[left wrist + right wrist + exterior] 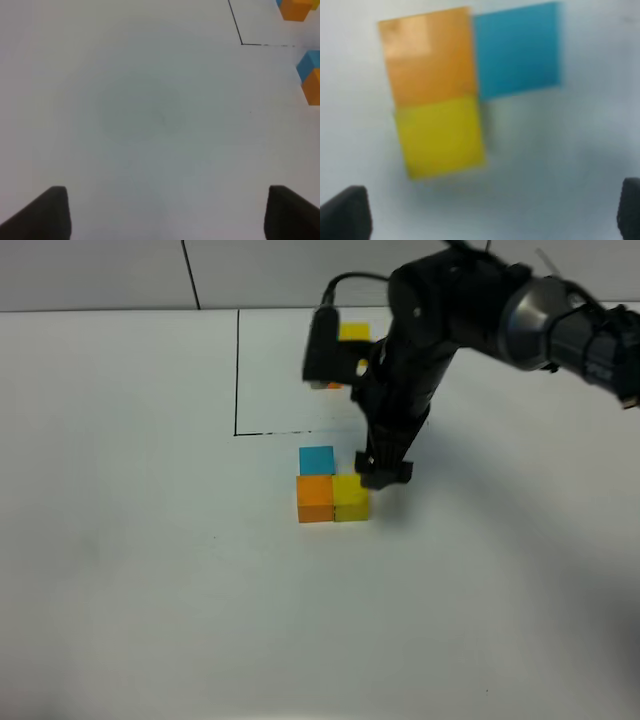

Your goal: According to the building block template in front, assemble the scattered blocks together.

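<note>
Right arm is finishing the yellow block's placement.
Right fingers (pixel 383 472) are standing spread beside the yellow block (pixel 351 497), orange block (pixel 315 497) and blue block (pixel 317 460) touching; left fingers (pixel 165 212) spread, idle. Lifting clear looks next.

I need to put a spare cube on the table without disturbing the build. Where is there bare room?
Bare table lies left of and in front of the orange block, blue block and yellow block. The left gripper hovers open over empty surface. It is crowded right of the yellow block, where the right gripper hangs, and behind, by the black outline.
</note>
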You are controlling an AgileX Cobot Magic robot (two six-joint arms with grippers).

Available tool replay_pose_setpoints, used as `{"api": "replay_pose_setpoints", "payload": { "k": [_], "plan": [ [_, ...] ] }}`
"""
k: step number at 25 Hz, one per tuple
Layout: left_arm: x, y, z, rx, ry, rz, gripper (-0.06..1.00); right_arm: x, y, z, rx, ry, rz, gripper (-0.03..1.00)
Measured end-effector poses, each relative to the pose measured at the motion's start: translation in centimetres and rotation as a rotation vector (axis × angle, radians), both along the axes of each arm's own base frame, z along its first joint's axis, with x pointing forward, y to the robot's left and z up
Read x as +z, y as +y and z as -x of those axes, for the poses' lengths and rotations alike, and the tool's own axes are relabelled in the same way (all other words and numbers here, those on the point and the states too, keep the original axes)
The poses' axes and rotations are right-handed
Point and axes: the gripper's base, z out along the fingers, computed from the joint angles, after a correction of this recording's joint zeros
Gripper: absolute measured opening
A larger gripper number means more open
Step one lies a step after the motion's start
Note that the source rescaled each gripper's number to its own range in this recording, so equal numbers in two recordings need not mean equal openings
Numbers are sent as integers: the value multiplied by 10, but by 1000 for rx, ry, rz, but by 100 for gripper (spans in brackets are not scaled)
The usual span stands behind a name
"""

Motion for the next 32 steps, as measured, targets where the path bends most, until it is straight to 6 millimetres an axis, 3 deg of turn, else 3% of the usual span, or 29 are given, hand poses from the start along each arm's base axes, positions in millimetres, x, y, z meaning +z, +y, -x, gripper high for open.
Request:
{"api": "replay_pose_setpoints", "payload": {
  "k": [2, 6, 9, 11, 14, 18, 24, 32],
  "plan": [
    [0, 0, 0, 0, 0, 0, 67, 14, -37, -12, -219, -4, -76, 100],
    [0, 0, 0, 0, 0, 0, 67, 29, -132, -30, -693, 13, -219, 100],
    [0, 0, 0, 0, 0, 0, 67, 47, -184, -23, -904, -5, -288, 100],
    [0, 0, 0, 0, 0, 0, 67, 67, -205, -5, -972, -49, -315, 100],
    [0, 0, 0, 0, 0, 0, 67, 91, -218, 35, -1020, -118, -337, 100],
    [0, 0, 0, 0, 0, 0, 67, 102, -224, 97, -1072, -177, -353, 100],
    [0, 0, 0, 0, 0, 1, 67, 120, -210, 186, -1073, -326, -393, 100],
    [0, 0, 0, 0, 0, 1, 67, 113, -191, 278, -1077, -440, -464, 100]
  ]
}}
